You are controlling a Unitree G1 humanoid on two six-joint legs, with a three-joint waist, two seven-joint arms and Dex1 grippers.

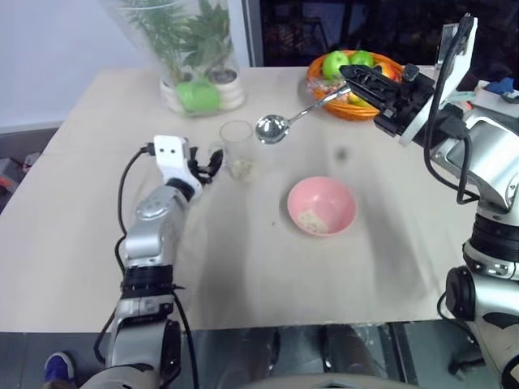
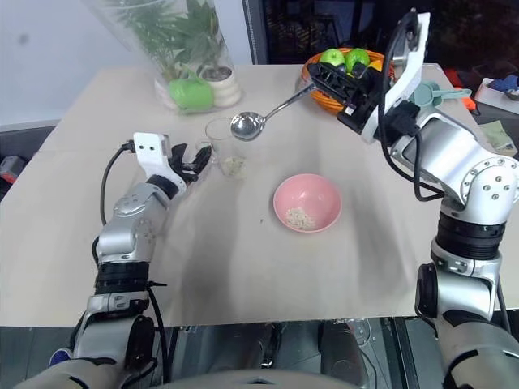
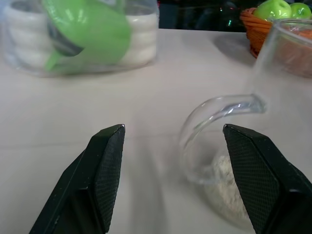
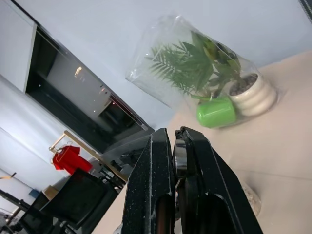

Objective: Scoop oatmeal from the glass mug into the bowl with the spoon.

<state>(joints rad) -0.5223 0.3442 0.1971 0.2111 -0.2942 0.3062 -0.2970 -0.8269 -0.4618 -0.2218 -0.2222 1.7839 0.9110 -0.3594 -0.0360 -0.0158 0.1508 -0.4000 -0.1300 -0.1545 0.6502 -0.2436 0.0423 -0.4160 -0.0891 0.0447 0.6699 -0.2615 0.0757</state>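
The oatmeal point(image 3: 225, 181) lies as a small heap in the bottom of the mug point(image 1: 238, 148), which stands on the desk point(image 1: 243, 267) near the plant vase point(image 1: 190, 49); a few flakes also lie in the bowl point(image 2: 306, 202). The left end effector point(image 3: 173, 170) has its fingers spread on either side of the mug's handle, not touching it. The right end effector point(image 1: 357, 81), pressed together, pinches the spoon point(image 1: 285, 121) by its handle, head held in the air above and just beside the mug. A fruit basket point(image 1: 357, 74) sits behind.
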